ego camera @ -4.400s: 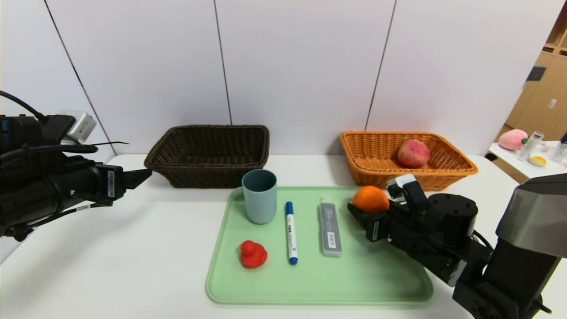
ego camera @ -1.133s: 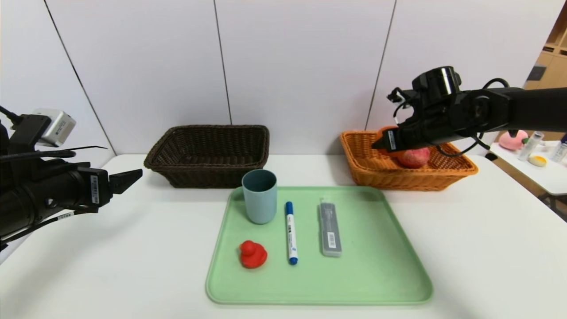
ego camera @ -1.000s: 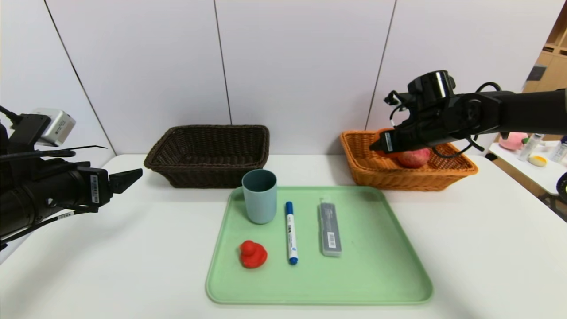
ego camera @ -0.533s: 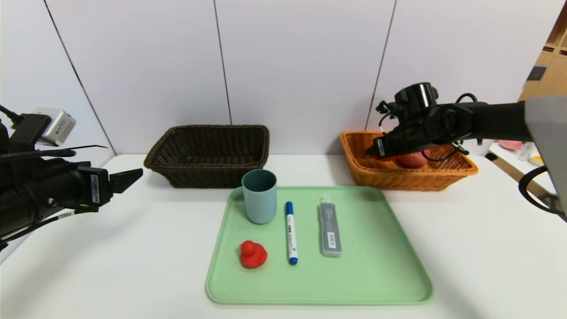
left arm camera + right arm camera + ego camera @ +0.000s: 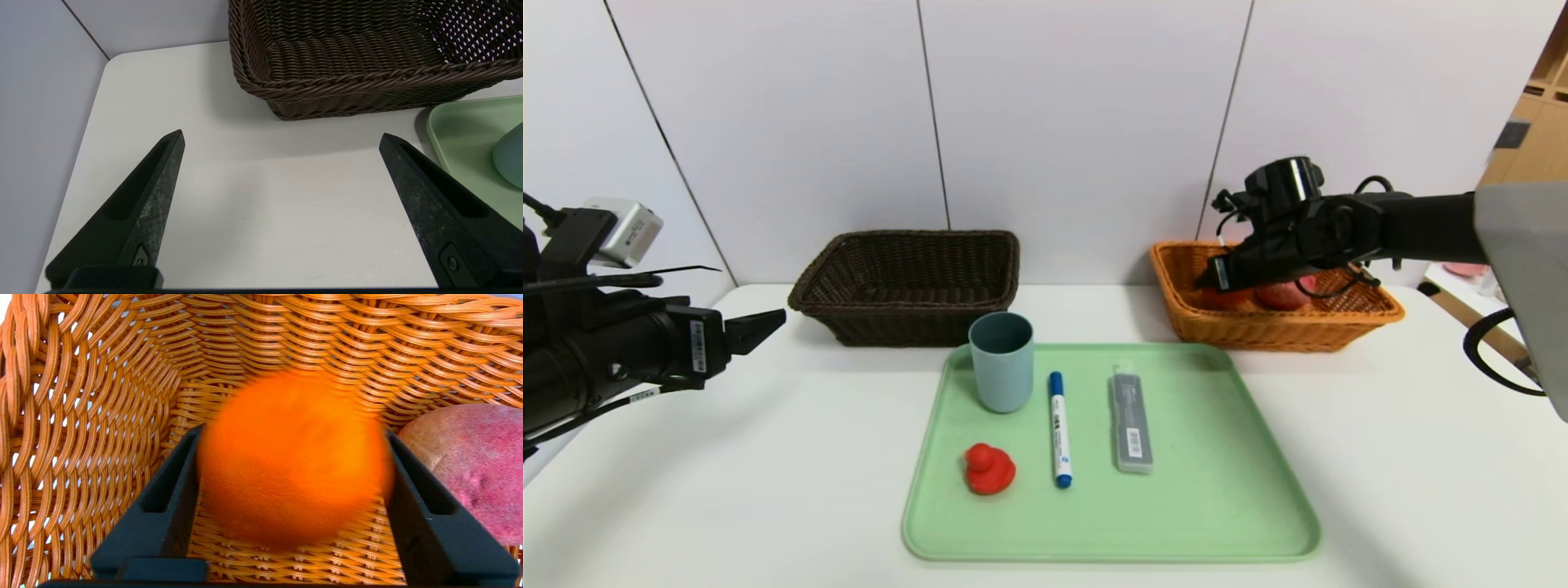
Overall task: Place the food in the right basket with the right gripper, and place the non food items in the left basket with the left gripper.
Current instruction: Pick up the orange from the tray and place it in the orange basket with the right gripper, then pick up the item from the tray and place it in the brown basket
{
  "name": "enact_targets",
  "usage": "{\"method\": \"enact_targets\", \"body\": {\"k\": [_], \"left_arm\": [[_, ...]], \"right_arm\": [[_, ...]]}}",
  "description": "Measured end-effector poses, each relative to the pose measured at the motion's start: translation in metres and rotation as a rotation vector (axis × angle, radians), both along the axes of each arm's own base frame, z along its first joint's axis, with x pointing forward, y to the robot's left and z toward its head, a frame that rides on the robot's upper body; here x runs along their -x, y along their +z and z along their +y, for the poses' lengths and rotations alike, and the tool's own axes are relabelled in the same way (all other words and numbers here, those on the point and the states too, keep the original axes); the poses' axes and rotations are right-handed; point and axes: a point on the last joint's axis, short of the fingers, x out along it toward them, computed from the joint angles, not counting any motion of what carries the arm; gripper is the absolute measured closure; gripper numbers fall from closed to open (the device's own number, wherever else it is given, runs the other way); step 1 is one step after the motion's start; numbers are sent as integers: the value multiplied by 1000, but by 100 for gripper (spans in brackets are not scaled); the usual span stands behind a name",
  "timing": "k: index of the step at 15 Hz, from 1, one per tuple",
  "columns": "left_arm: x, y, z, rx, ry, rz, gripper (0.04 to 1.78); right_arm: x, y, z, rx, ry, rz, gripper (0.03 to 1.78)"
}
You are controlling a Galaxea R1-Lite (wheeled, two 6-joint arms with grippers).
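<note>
right gripper (image 5: pixel 292 433) inside the orange basket (image 5: pixel 1372 314), fingers either side of the orange (image 5: pixel 292 457) w/ slim gaps, fruit blurred; can't tell if gripped. peach (image 5: pixel 470 465) just beside. left gripper (image 5: pixel 282 141) spread wide nr brown basket (image 5: pixel 367 79).

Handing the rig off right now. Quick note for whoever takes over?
Left end effector: open, idle above the table near the brown basket.
Right end effector: low inside the orange basket, orange at its tip; held or released is unclear.
Done: peach lies in the orange basket; orange is nearly placed.
Left: cup, pen, case and duck sit on the tray; all go to the brown basket, left arm.
</note>
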Motion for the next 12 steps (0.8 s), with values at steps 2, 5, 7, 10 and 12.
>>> {"method": "enact_targets", "body": {"k": [2,5,7,10,12], "left_arm": [[0,0,0,1,0,0,13],[1,0,0,2,1,-1,13],[1,1,0,3,2,-3,13],[2,2,0,3,3,-10,13],[4,2,0,3,4,-11,13]], "right_arm": [[0,0,0,2,-3,1,39],[3,6,-1,0,-3,-9,30],[9,19,-2,2,-9,-32,25],[30,57,-4,6,-25,-102,20],[54,83,-1,-11,-20,-119,18]]}}
